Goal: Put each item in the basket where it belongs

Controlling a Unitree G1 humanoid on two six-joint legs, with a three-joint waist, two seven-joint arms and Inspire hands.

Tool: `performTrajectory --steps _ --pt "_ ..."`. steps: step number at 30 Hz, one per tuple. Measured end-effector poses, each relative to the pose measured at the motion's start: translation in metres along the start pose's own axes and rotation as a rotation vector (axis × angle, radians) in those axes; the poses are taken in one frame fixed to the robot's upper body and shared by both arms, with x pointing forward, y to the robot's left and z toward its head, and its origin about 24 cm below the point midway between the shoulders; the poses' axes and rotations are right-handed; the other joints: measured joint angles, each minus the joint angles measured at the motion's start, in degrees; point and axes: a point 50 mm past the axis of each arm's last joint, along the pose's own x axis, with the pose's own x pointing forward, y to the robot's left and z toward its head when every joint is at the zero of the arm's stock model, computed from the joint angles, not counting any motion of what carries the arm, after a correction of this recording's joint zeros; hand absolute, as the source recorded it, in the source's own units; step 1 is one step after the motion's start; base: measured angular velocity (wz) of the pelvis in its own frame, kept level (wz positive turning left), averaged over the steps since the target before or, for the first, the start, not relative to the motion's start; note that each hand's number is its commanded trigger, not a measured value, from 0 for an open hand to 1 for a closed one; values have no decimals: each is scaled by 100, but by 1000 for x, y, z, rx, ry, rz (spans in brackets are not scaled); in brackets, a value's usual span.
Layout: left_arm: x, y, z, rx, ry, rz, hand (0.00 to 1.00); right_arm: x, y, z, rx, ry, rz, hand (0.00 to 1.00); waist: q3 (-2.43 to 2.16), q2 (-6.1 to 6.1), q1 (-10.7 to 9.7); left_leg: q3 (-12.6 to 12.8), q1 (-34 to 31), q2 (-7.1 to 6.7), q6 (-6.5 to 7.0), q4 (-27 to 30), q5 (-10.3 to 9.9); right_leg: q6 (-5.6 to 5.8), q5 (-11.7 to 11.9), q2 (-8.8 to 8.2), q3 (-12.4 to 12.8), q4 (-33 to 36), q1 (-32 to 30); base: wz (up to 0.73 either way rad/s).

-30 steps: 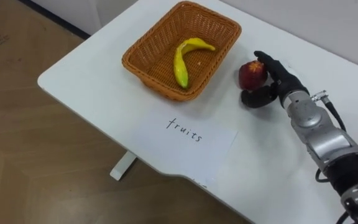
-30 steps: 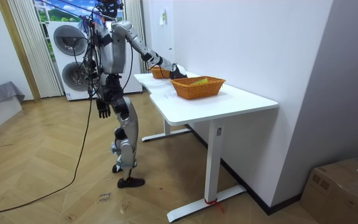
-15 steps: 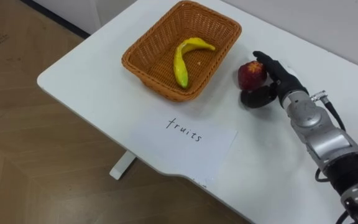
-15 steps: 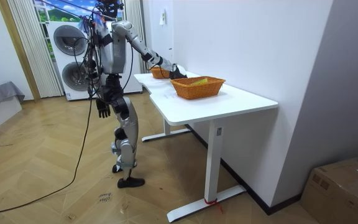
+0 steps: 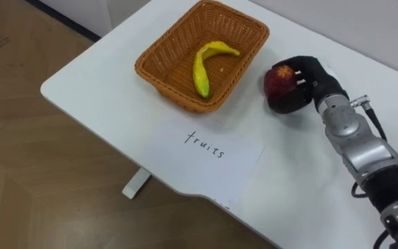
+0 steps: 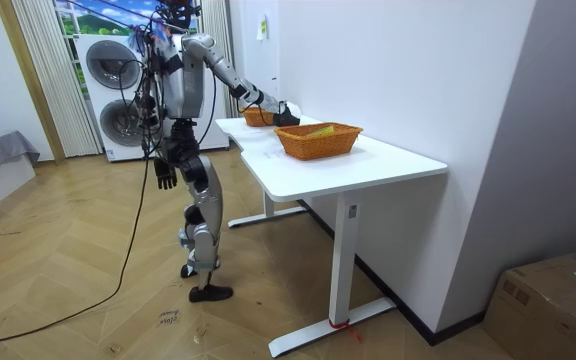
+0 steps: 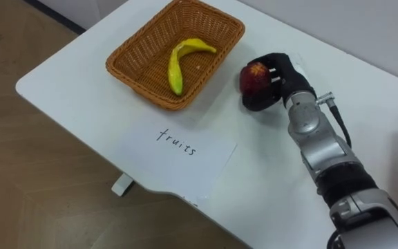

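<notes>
apple [image 5: 279, 81]: right side hidden under the right hand [image 5: 309, 86] fingers [image 5: 300, 69], lower edge covered by the thumb. Right arm runs out of frame at lower right. tabletop [image 5: 95, 86] cut off at the right and near edges in the eye views. Room view: far basket [image 6: 256, 117] partly behind the right hand; near basket [image 6: 318, 139] contents too small to tell. left hand [image 6: 166, 172] hangs by the hip, too small to read.
</notes>
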Motion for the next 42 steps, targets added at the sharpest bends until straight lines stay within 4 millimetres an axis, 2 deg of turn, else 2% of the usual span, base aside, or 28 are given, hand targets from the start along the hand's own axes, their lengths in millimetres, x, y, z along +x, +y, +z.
performTrajectory --steps 6,9,16,18,21,23,24,25,27,29,32,35,36,39,40,41,42 --pt "0 -1 0 -1 5 -1 0 0 1 -2 21 9 3 100 8 18 0 -3 33 1 -1 -8 0 0 0 9 -4 -31 43 0" --pt "0 -1 -1 -1 7 -2 0 0 1 -4 35 18 4 100 18 52 -51 -70 52 -13 -5 1 -3 1 3 6 -86 -56 123 11" --pt "0 -2 -3 1 10 -4 0 0 1 -4 46 17 27 100 9 74 -79 -74 129 -8 -9 0 -19 3 4 13 -92 -91 225 1" --pt "-1 0 -6 -2 17 4 0 -2 3 -3 29 5 41 100 -3 73 -126 -79 139 -10 -9 -1 -19 4 4 13 -88 -92 238 0" --pt "-2 -1 -12 -2 33 2 0 -7 8 -7 15 0 67 100 -35 135 -178 -74 282 -16 -1 4 -22 20 12 11 -58 -119 344 0" --pt "-2 -2 -14 -26 39 3 0 -13 11 -15 25 7 84 100 -87 233 -201 -68 399 -29 16 -35 -33 43 -2 -9 -40 -111 451 0" --pt "-2 -2 -14 -39 40 5 0 -15 12 -16 27 8 87 100 -93 258 -204 -66 428 -30 19 -37 -34 45 -2 -13 -41 -111 475 0" --pt "-3 -2 -16 -63 42 9 0 -18 12 -18 31 6 93 100 -120 304 -255 -62 461 -30 29 -44 -41 48 -4 -20 -40 -104 507 0" --pt "-4 -2 -21 -81 57 12 0 -18 13 -15 34 -6 103 100 -127 364 -354 -47 561 -30 29 -90 -40 53 -7 -26 -29 -105 604 -3" --pt "-7 0 -27 -101 62 21 0 -19 9 -9 49 -27 97 100 -139 364 -488 -27 704 -26 27 -134 -42 83 -32 -43 72 -99 724 -5" --pt "-7 -2 -28 -121 65 13 0 -19 -5 0 76 -61 49 100 -141 345 -532 31 858 -34 29 -177 -40 83 -78 -83 108 -15 807 -7" --pt "-7 -1 -34 -151 94 22 0 -20 -14 5 89 -78 14 100 -177 272 -691 -41 995 -86 48 -203 -28 116 -127 -104 108 -13 955 10" --pt "-7 -2 -36 -151 99 22 0 -20 -16 7 95 -84 6 100 -162 267 -712 -49 1045 -95 50 -208 -29 123 -131 -102 105 -17 1008 8" --pt "-8 -2 -43 -152 130 21 0 -21 -22 14 84 -108 -19 100 -165 225 -768 -45 1160 -126 81 -216 -47 157 -152 -101 150 -20 1114 -1" --pt "-9 -2 -44 -156 136 22 0 -22 -23 18 83 -120 -22 100 -162 178 -776 -43 1195 -132 90 -215 -53 162 -151 -103 158 -22 1149 0" --pt "-9 -1 -44 -164 139 25 0 -22 -23 20 83 -130 -22 100 -128 179 -791 -46 1228 -134 101 -206 -64 169 -153 -103 157 -31 1193 0" --pt "-9 0 -45 -166 140 27 0 -22 -23 21 83 -132 -23 100 -131 162 -797 -46 1230 -135 104 -201 -69 172 -154 -103 158 -31 1199 3"
